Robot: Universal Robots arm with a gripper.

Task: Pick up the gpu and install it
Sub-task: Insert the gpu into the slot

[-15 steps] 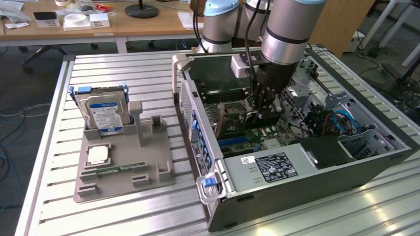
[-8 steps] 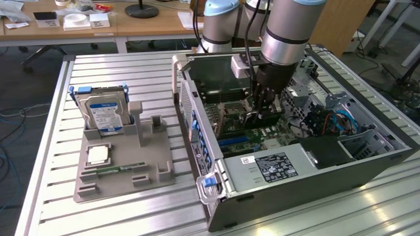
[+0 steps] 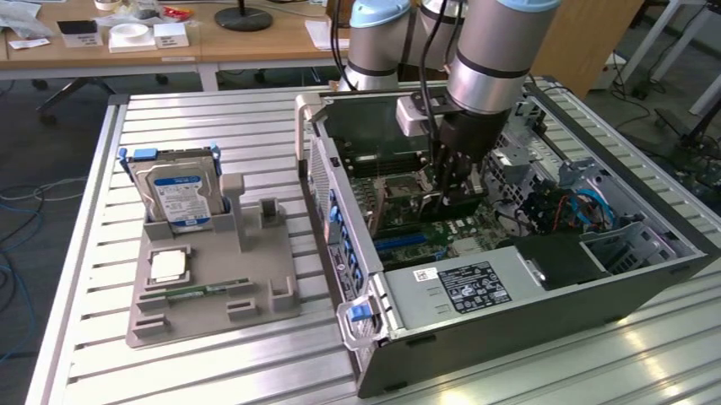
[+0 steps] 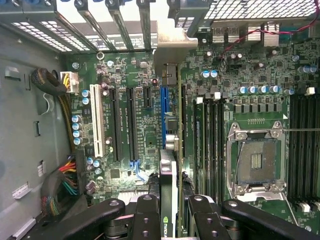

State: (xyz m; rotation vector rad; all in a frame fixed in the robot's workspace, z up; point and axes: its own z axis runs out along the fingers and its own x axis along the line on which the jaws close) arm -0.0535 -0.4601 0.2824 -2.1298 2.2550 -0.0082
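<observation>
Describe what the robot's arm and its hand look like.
The arm is built of round silver-grey metal tubes with pale blue caps at the joints. Black cables run down along it to a small pale box at the wrist. The hand is black, its fingers made of flat linked bars with round pivot bolts.

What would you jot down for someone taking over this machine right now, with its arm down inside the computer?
Gripper: shut on the graphics card, held on edge.
Where: inside the open computer case, card over the circuit board, roughly in line with the blue slot, its metal end plate near the case's back wall.
Done: card picked up and brought into the case.
Left: card not released; whether it sits fully in the slot cannot be told.
</observation>
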